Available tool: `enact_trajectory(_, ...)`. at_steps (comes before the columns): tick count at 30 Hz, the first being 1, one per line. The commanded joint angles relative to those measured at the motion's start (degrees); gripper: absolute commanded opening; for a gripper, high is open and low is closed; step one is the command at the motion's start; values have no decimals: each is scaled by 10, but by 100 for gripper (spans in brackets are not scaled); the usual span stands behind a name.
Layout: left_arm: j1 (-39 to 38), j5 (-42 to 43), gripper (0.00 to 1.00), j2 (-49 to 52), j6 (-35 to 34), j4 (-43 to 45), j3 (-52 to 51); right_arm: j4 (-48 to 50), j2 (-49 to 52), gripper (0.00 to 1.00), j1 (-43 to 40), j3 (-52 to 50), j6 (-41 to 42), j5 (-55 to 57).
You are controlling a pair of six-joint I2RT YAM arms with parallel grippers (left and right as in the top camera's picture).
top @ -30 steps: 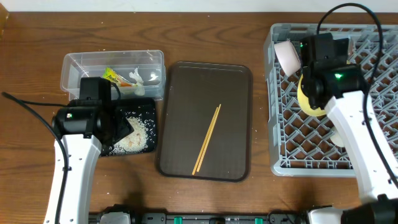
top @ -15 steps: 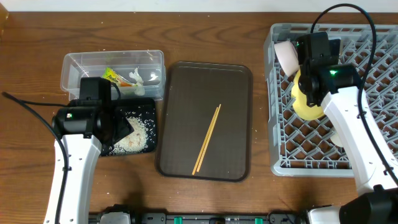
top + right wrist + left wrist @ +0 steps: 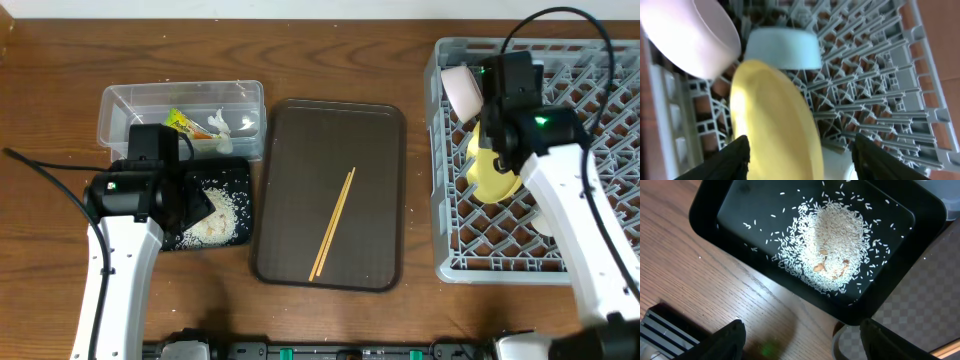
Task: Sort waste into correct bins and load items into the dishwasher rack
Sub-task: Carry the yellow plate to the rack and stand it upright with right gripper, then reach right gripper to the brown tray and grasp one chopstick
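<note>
**Rack nearly loaded, chopsticks left**

We judge the job to be close to its end. The rice (image 3: 832, 245) lies heaped in the black bin (image 3: 740, 210), and the wrapper (image 3: 180, 122) and tissue (image 3: 218, 124) sit in the clear bin (image 3: 120, 105) just behind it, so the waste looks sorted.

In the rack (image 3: 600, 250) we see the white bowl (image 3: 687, 37) on its side at the far left corner, the blue bowl (image 3: 782, 49) upside down beside it, and the plate (image 3: 775, 125) leaning on edge among the pegs. A pale shape under the right arm may be the cup (image 3: 546, 223) (too hidden for us to be sure).

The right gripper (image 3: 802, 150) stands over the plate with its fingers spread apart, and the right-hand one is clear of the rim. We read that as let go. The left gripper (image 3: 802, 332) hangs open and empty above the black bin's near edge.

The chopsticks (image 3: 333, 223) lie on the tray (image 3: 290, 200), not yet loaded.
</note>
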Motion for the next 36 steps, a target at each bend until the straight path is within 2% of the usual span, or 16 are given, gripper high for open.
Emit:
enact_trajectory(1, 3, -9, 76, 1, -5, -2, 3, 12, -62, 66, -3, 0, 15, -31)
enact_trajectory(8, 3, -9, 76, 1, -5, -2, 3, 14, -97, 61, 6, 0, 15, -366)
enact_trajectory(11, 3, -9, 76, 1, -5, -2, 3, -1, -81, 60, 35, -1, 18, -426)
enact_trajectory(19, 3, -9, 76, 1, -5, -2, 3, -31, 7, 58, 160, -1, 77, -421)
enact_trajectory(27, 3, -9, 76, 1, -5, -2, 3, -28, 132, 57, 276, -1, 179, -375)
enact_trajectory(33, 3, -9, 76, 1, -5, -2, 3, -27, 212, 57, 327, -1, 273, -342)
enact_trajectory(36, 3, -9, 76, 1, -5, -2, 3, -19, 241, 57, 336, -1, 283, -342)
